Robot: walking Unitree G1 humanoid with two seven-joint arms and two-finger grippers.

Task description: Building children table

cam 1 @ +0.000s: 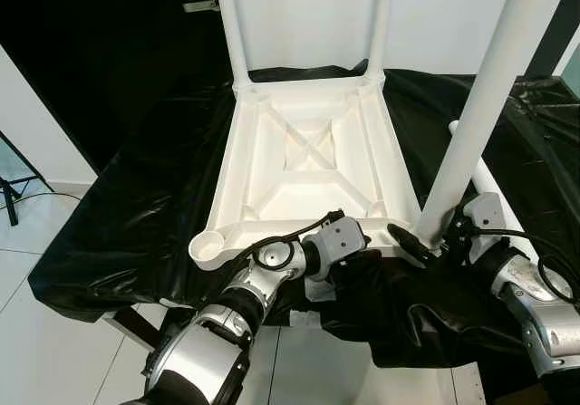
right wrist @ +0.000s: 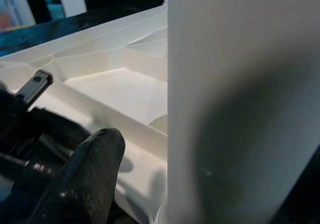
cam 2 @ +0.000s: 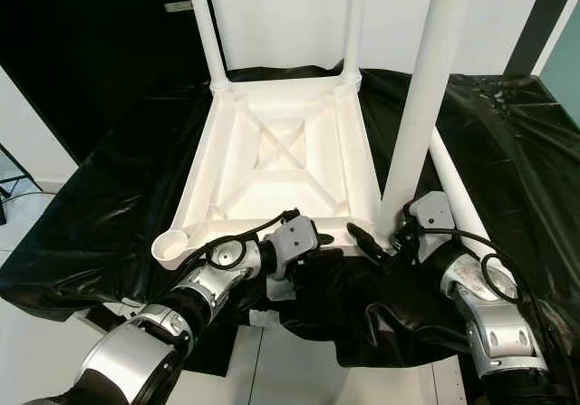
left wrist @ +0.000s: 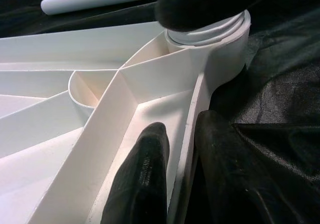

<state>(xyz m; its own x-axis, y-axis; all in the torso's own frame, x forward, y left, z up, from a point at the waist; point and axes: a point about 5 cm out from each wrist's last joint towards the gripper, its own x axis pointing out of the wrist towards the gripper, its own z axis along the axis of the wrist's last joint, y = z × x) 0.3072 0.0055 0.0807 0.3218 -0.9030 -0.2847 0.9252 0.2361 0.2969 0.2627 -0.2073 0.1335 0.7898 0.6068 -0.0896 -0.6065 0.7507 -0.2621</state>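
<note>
A white plastic children's table top is lying upside down on a surface draped in glossy black sheeting, its ribbed underside facing up with a raised cross of ribs in the middle. Two white legs are standing upright in the sockets at the far corners. At the near left corner, an empty round socket is facing upward. At the near right corner, a third white leg is rising at a slight tilt, its foot sitting at the corner socket. The left gripper is reaching in along the near edge of the table top; its two black fingers are standing a narrow gap apart with the thin near wall of the table top between them, though whether they are pressing on it cannot be told. The right gripper is sitting at the base of the tilted leg, its fingers either side of the leg, one black finger showing just beside the white tube; how tightly they are closing cannot be told. Another white tube is lying on the sheeting behind the right gripper. The sheeting is hanging in folds over the near edge above a pale tiled floor. A white wall is standing behind the table, with dark backdrop to the far left.
</note>
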